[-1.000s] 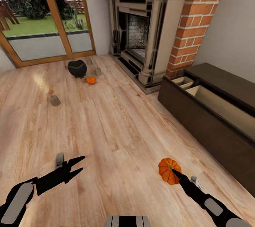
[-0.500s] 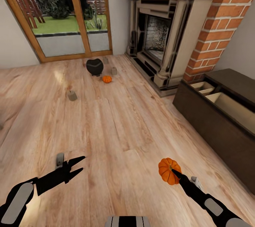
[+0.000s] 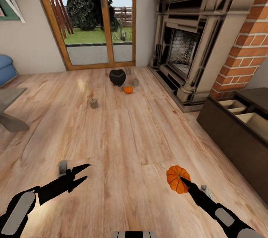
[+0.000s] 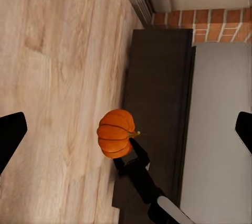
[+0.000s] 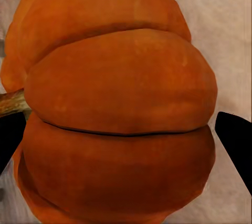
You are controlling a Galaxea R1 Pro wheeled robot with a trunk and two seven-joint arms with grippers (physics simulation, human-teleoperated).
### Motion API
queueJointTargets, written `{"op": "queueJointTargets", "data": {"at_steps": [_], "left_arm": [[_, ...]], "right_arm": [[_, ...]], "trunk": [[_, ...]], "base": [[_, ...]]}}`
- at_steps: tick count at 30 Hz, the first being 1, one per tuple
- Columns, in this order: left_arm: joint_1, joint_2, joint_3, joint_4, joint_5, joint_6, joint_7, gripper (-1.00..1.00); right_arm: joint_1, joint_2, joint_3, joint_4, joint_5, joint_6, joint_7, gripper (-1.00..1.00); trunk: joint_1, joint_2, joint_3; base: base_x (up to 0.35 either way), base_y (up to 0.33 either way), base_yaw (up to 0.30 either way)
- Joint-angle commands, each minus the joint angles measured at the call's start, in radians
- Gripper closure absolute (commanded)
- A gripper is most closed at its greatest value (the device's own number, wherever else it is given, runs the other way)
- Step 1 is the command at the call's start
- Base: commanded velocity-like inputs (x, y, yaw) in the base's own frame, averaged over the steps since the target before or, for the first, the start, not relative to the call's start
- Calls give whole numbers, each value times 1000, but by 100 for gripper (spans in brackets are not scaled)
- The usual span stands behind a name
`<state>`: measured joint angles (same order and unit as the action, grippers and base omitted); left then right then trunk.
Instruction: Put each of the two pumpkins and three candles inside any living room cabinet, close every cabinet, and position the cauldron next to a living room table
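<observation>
a: since the earlier frames the whole head view has swung, so it is the camera that moved. the arms and the held pumpkin sit at the same spot in the view. a table [image 3: 9, 113] edge and a blue seat [image 3: 5, 71] now show at the far left.

b: grippers?

a: right gripper [image 3: 183, 181] clamps the large pumpkin [image 3: 175, 178], lifted above the floor [image 3: 123, 137]; in the right wrist view the pumpkin [image 5: 115, 103] sits between both fingertips. left gripper [image 3: 82, 173] has its jaws spread wide, nothing in them.

b: the rest?

a: cauldron [image 3: 117, 77] stands on the floor near the glass door [image 3: 97, 29]. small pumpkin [image 3: 128, 89] just beside it. two candles close by [image 3: 135, 81], [image 3: 128, 71]; a third [image 3: 93, 103] lies apart, toward the table. cabinet [image 3: 238, 134] beside the fireplace [image 3: 186, 48], one drawer [image 3: 245, 113] pulled out.
</observation>
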<state>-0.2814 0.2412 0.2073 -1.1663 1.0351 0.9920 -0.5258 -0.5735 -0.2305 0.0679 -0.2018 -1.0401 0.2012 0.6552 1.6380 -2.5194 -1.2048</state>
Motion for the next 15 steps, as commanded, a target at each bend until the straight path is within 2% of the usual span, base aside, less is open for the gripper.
{"op": "queueJointTargets", "data": {"at_steps": [1, 15], "left_arm": [[-1, 0, 1, 1, -4, 5, -5, -100], [-1, 0, 1, 1, -4, 5, -5, -100]], "right_arm": [[0, -1, 4, -1, -12, 6, -1, 100], [0, -1, 4, -1, -12, 5, 0, 100]], "trunk": [[-1, 0, 4], [-7, 3, 63]], "base": [[0, 0, 280], [0, 0, 280]]}}
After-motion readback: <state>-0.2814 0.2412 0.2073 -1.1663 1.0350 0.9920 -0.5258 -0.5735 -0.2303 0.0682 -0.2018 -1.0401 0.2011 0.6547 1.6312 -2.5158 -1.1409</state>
